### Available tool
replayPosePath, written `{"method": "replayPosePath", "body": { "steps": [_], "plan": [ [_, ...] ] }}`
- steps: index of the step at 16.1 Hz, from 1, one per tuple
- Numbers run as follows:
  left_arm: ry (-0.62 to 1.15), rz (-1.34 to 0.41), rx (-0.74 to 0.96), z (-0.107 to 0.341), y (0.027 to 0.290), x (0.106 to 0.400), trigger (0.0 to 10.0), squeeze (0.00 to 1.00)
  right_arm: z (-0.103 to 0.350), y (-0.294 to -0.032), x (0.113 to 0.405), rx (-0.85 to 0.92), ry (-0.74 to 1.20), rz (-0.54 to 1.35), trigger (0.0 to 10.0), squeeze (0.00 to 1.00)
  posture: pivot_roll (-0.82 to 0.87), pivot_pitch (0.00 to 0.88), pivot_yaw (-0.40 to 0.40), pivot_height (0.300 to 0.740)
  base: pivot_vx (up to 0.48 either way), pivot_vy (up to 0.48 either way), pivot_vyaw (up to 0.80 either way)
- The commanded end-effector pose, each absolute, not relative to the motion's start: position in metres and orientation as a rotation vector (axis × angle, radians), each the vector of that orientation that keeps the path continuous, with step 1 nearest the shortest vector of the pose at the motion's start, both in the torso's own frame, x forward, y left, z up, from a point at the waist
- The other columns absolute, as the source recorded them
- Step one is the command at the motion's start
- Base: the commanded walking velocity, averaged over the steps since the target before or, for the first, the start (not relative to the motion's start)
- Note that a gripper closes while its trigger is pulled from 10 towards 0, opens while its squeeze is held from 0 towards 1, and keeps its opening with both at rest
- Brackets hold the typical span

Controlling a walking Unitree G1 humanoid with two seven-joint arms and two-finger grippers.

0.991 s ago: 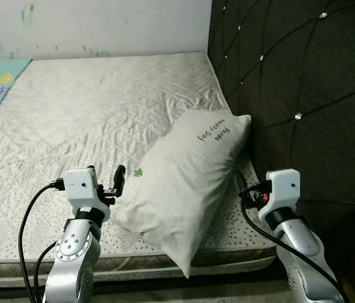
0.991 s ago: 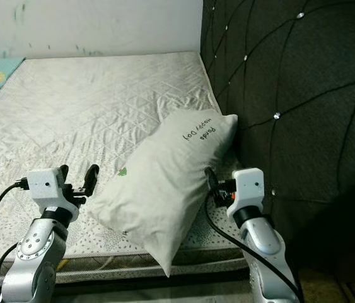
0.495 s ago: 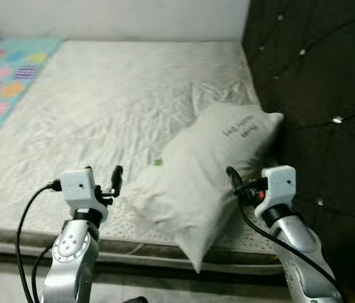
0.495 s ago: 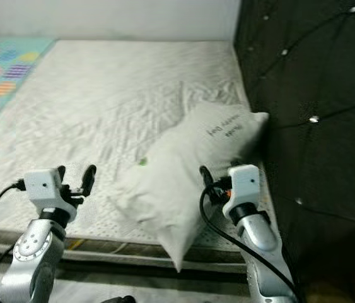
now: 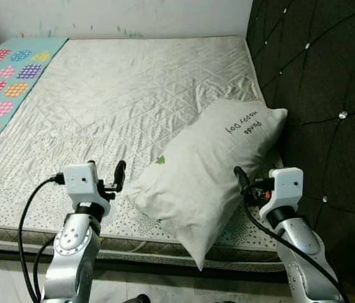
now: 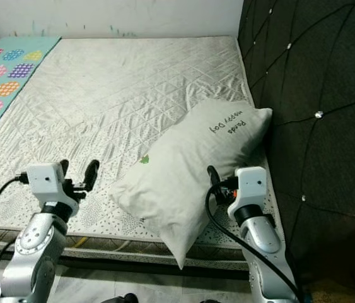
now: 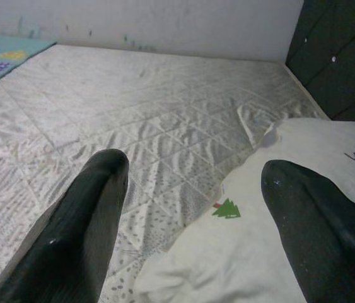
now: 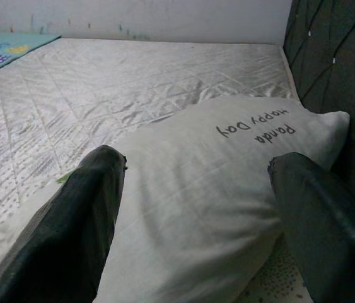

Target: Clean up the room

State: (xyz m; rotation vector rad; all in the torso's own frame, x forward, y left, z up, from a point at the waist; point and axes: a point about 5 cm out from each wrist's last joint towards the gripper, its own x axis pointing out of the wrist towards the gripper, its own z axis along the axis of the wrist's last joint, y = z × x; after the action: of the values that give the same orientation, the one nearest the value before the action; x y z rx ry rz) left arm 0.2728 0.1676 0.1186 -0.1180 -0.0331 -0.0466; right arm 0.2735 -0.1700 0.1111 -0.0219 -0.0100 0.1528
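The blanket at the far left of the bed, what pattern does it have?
The blanket is turquoise with multicoloured spots; left eye view.

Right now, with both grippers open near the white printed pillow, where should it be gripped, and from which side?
Probably by its two long edges, one gripper per side. The soft white printed pillow lies diagonally on the quilted mattress, one corner overhanging the front edge. The left gripper is already at its left edge and the right gripper at its right, so closing inward from both sides suits it.

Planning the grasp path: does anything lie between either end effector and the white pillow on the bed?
Nothing visible does. The left end effector and right end effector, both open, flank the white printed pillow on the grey quilted mattress, with only bare mattress between.
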Motion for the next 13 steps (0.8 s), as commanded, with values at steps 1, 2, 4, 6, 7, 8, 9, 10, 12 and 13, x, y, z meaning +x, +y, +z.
{"method": "replayPosePath", "body": {
  "steps": [1,2,4,6,7,8,9,10,12,13],
  "plan": [
    [-0.014,-0.033,-0.110,0.1160,0.1733,0.2721,10.0,0.00,0.1153,-0.1671,0.2733,-0.007,-0.029,0.158,10.0,0.00,-0.15,0.131,0.078,0.740,0.000,0.000,0.00],
    [-0.011,-0.031,-0.111,0.1150,0.1732,0.2716,10.0,0.00,0.1164,-0.1683,0.2724,-0.005,-0.032,0.154,10.0,0.00,-0.16,0.133,0.079,0.740,0.000,0.000,0.00],
    [-0.005,-0.033,-0.115,0.1135,0.1715,0.2713,10.0,0.00,0.1157,-0.1714,0.2704,-0.003,-0.029,0.146,10.0,0.00,-0.16,0.138,0.083,0.740,0.000,0.000,0.00],
    [0.000,-0.043,-0.117,0.1130,0.1696,0.2718,10.0,0.00,0.1134,-0.1728,0.2679,0.001,-0.019,0.135,10.0,0.00,-0.16,0.142,0.085,0.727,0.000,0.000,0.00],
    [0.001,-0.042,-0.118,0.1131,0.1702,0.2728,10.0,0.00,0.1138,-0.1717,0.2674,0.004,-0.020,0.136,10.0,0.00,-0.17,0.147,0.083,0.712,0.000,0.000,0.00],
    [0.003,-0.035,-0.125,0.1128,0.1709,0.2736,10.0,0.00,0.1136,-0.1706,0.2671,0.001,-0.019,0.141,10.0,0.00,-0.17,0.149,0.078,0.702,0.000,0.000,0.00],
    [0.004,-0.033,-0.127,0.1128,0.1711,0.2738,10.0,0.00,0.1134,-0.1702,0.2670,0.001,-0.019,0.143,10.0,0.00,-0.17,0.149,0.078,0.697,0.000,0.000,0.00],
    [0.003,-0.027,-0.130,0.1129,0.1714,0.2740,10.0,0.00,0.1127,-0.1690,0.2678,0.002,-0.016,0.151,10.0,0.00,-0.17,0.149,0.078,0.682,0.000,0.000,0.00],
    [0.002,-0.025,-0.130,0.1132,0.1716,0.2736,10.0,0.00,0.1125,-0.1676,0.2690,0.002,-0.015,0.158,10.0,0.00,-0.16,0.148,0.074,0.662,0.000,0.000,0.00],
    [0.006,-0.025,-0.130,0.1124,0.1714,0.2725,10.0,0.00,0.1124,-0.1666,0.2694,0.002,-0.015,0.161,10.0,0.00,-0.16,0.148,0.076,0.642,0.000,0.000,0.00]
  ]
}}
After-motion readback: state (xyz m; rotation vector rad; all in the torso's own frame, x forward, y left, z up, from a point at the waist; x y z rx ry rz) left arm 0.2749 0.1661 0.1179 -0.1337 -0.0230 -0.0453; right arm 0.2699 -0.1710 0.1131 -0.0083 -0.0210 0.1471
